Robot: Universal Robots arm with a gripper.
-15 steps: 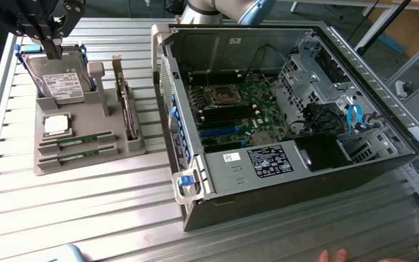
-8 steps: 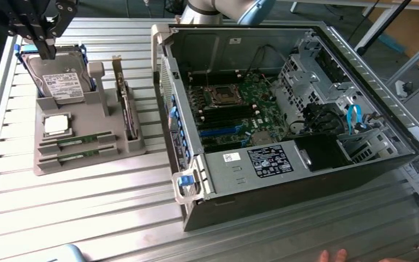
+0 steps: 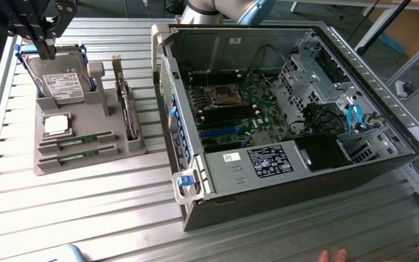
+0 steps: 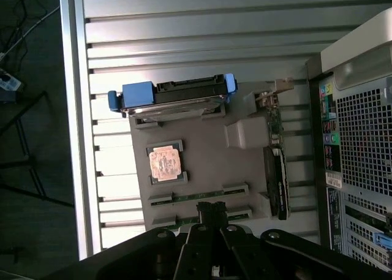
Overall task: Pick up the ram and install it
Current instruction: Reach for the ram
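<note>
Holds the fingers pressed together, nothing clamped between them. Hangs high above the far end of a grey holder, over a hard drive in blue rails, clear of it. Stands well apart from the ram stick, seated in a narrow slot at the holder's near end, and from a second ram stick in the matching slot just beside it, closer to the near edge of the bench. Seen from the wrist camera, lines up with the second ram stick and hides its middle, with both green strips untouched in their slots.

Between the ram slots and the hard drive: a square processor chip, flat in its recess. Along the holder's side toward the computer case: an expansion card, upright on its long edge. All of this on the slatted metal bench, the holder close along the bench's edge on the exterior view's left.

Just beside the holder, on the exterior view's right: the computer case, lying on its side with the panel off and the motherboard facing up, its processor socket near the middle of the board. At the bench's near edge, toward the exterior view's right: a person's fingertips.
</note>
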